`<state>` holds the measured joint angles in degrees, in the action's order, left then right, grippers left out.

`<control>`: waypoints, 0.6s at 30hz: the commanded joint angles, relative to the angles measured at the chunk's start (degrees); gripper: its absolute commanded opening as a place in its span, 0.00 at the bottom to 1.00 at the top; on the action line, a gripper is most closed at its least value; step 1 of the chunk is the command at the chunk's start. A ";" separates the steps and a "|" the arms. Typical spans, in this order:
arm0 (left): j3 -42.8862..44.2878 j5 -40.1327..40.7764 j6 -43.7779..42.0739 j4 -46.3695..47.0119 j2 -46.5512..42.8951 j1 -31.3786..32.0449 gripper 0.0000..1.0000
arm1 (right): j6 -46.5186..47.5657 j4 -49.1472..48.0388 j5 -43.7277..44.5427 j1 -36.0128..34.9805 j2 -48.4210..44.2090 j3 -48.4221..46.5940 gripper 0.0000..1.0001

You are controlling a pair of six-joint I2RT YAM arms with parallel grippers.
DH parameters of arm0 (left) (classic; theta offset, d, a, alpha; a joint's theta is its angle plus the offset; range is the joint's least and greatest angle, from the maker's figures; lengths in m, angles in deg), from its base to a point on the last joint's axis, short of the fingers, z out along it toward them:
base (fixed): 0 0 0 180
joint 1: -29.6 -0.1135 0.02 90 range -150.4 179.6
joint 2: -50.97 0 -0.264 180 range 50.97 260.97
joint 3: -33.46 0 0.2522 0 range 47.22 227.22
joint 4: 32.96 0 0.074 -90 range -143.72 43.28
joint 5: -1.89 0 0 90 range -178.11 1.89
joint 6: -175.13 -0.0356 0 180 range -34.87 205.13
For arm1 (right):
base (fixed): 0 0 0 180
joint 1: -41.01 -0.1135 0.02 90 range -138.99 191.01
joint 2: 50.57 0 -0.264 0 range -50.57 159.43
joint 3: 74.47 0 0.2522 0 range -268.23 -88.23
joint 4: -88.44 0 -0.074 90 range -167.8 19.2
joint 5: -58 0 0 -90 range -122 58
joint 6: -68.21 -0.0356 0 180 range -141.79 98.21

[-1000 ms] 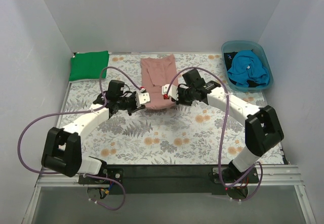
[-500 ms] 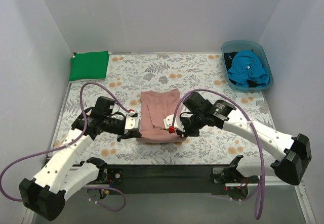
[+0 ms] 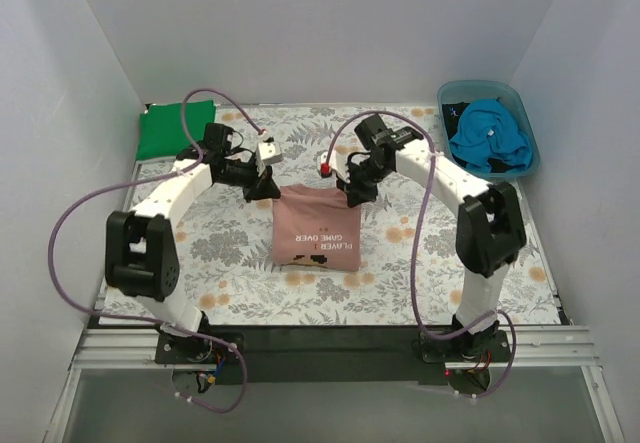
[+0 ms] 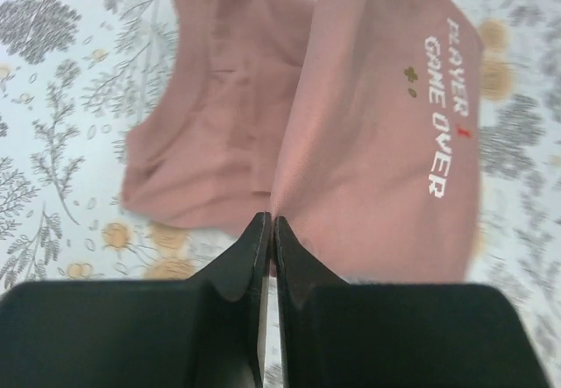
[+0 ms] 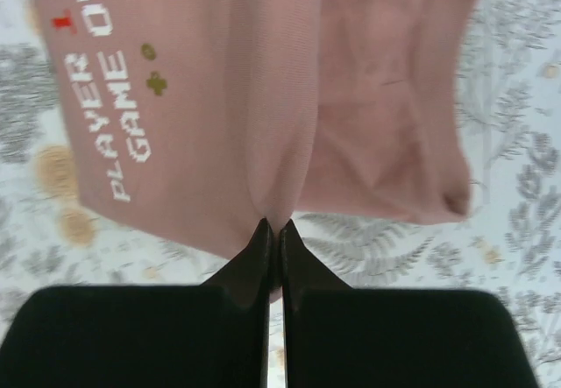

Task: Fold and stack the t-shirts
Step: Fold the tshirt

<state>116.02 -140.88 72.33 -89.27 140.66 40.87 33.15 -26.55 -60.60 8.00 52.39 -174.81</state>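
Left end effector (image 4: 266, 230): black fingers pinched together, clenched on an edge of the dusty pink cotton t-shirt (image 3: 318, 229); in the left wrist view the cloth runs straight out from the fingertips, a printed panel reading "PLAYER GAME OVER" on one side and a plain rumpled layer on the other. Right end effector (image 5: 272, 233): same, fingers pressed tight on a pink fold, print on one side, plain wrinkled layer on the other.

Top view: left end effector (image 3: 262, 185) at the shirt's far-left corner, right end effector (image 3: 352, 191) at its far-right corner, both arms reaching in from the sides with purple cables looping over them. Shirt lies mid-surface as a rough rectangle, print facing up, near edge towards the arm bases. Far edge is at the fingers; whether it is lifted off the cloth beneath cannot be told from above.

Floral-patterned surface (image 3: 400, 263) shows open room on all sides of the pink shirt: wide bare strip on the near side, bare bands left and right, more behind the arms up to the back wall.

Bright green folded t-shirt (image 3: 171, 129) lies flat at the far-left corner, against the wall, well apart from the pink one.

Teal plastic tub (image 3: 527, 138) sits at the far-right corner; inside it, a crumpled bright blue t-shirt (image 3: 488, 139) fills most of the tub.
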 commanded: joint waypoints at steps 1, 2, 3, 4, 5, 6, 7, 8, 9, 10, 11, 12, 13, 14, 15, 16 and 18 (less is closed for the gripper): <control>4.67 1.09 1.46 8.52 8.02 -0.90 0.00 | 3.16 0.26 -1.29 2.78 8.11 -8.41 0.01; 5.81 1.96 1.63 9.49 11.96 -0.90 0.00 | 3.77 0.17 -1.11 3.04 12.31 -9.82 0.01; 6.00 2.49 1.72 11.67 13.83 -0.90 0.00 | 3.86 0.09 -0.76 3.31 14.27 -12.00 0.01; 6.00 3.98 3.46 12.91 15.24 -0.90 0.00 | 3.69 -0.26 -0.49 3.48 16.20 -13.24 0.01; 5.74 4.43 4.00 14.23 16.30 -0.90 0.00 | 3.25 -0.35 -0.32 3.57 19.44 -14.04 0.01; 4.95 4.61 4.44 16.33 18.13 -0.90 0.00 | 2.99 -0.70 -0.23 3.66 20.78 -14.83 0.01; 4.34 5.48 5.67 17.31 18.67 -0.90 0.00 | 2.63 -1.23 0.03 3.66 21.92 -15.27 0.01; 3.55 6.01 5.76 18.28 19.03 -0.90 0.00 | 2.11 -1.67 -0.05 3.66 23.15 -15.19 0.01; 1.45 6.19 5.59 19.24 18.86 -0.90 0.00 | 1.06 -2.02 -0.23 3.66 23.34 -14.84 0.01; 0.39 6.10 5.16 19.34 18.51 -0.90 0.00 | 0.53 -3.07 -0.32 3.57 23.25 -13.10 0.01; -0.93 6.10 3.93 19.25 17.81 -0.90 0.00 | -0.09 -3.78 -0.49 3.48 22.21 -11.60 0.01; -2.51 6.10 3.57 19.34 16.93 -0.72 0.00 | -1.22 -4.30 -0.84 3.22 21.42 -10.11 0.01; -5.22 6.02 3.31 19.25 14.31 -0.55 0.00 | -1.85 -5.35 -1.37 2.87 20.28 -8.44 0.01; -6.99 5.49 3.31 19.25 12.89 -0.02 0.00 | -2.46 -5.89 -1.46 2.43 17.66 -3.99 0.01; -8.49 5.14 3.13 18.38 10.96 0.33 0.00 | -3.51 -7.11 -1.63 1.21 16.06 -1.68 0.01; -11.81 4.53 2.43 17.42 7.46 0.77 0.00 | -4.57 -7.82 -2.07 0.59 12.57 3.74 0.01; -15.25 4.08 1.98 15.30 3.06 2.88 0.00 | -6.33 -9.40 -3.30 -1.42 8.95 8.86 0.01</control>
<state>104.59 -135.33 76.01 -71.13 152.69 41.39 30.43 -36.93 -62.23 9.72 66.61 -172.78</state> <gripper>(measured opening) 0.018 0.036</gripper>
